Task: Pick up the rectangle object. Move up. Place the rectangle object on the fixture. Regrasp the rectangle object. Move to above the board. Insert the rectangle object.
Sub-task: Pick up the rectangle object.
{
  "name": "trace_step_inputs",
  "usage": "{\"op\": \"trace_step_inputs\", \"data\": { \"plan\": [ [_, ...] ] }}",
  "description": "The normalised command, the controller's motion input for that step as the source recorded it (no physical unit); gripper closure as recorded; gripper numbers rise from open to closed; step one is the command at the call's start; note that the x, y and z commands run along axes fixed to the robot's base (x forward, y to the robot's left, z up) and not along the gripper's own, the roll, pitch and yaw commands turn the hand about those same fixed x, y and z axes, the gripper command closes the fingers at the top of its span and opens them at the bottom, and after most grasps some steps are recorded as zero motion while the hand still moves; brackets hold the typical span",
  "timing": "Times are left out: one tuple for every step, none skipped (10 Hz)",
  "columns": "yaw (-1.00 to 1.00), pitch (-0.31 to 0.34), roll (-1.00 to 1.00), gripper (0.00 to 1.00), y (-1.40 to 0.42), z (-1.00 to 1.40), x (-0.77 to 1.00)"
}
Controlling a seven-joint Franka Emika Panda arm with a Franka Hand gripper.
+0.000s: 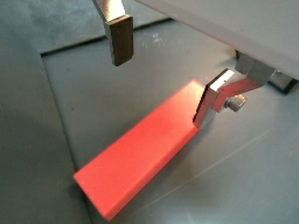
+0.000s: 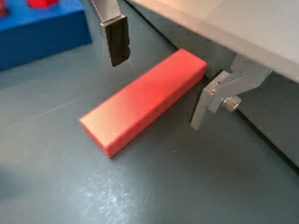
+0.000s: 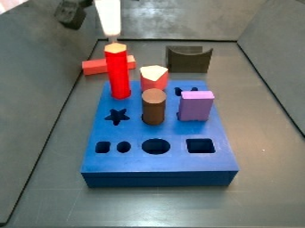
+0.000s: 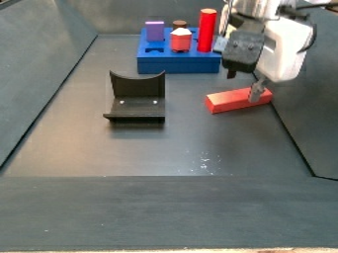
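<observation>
The rectangle object (image 2: 146, 101) is a salmon-red bar lying flat on the grey floor, beside the board (image 4: 179, 63). In a side view it (image 3: 92, 67) is partly hidden behind the red post. My gripper (image 2: 163, 74) hangs just over the bar's end, open. One finger (image 1: 119, 42) is off to one side of the bar, and the other finger (image 1: 215, 101) is at the bar's opposite edge. Nothing is held. In a side view the gripper (image 4: 246, 81) is right above the bar (image 4: 235, 100). The fixture (image 4: 134, 99) stands apart, on the floor.
On the blue board (image 3: 155, 165) stand a red hexagonal post (image 3: 119, 71), a brown cylinder (image 3: 152, 105) and a purple block (image 3: 197, 104). The fixture (image 3: 188, 58) sits behind the board. Grey walls enclose the floor.
</observation>
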Motion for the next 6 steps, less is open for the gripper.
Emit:
{"op": "trace_step_inputs", "data": {
  "plan": [
    [-0.08, -0.083, 0.05, 0.0, -0.07, -0.23, -0.11],
    [-0.04, -0.034, 0.03, 0.0, -0.11, -0.35, 0.0],
    [-0.05, -0.05, 0.03, 0.0, -0.11, -0.38, 0.0],
    [-0.04, -0.014, 0.01, 0.0, -0.04, -0.21, 0.0],
    [-0.05, -0.001, 0.0, 0.0, -0.05, -0.34, 0.0],
    [-0.03, 0.0, 0.01, 0.0, -0.01, -0.16, 0.0]
  ]
}}
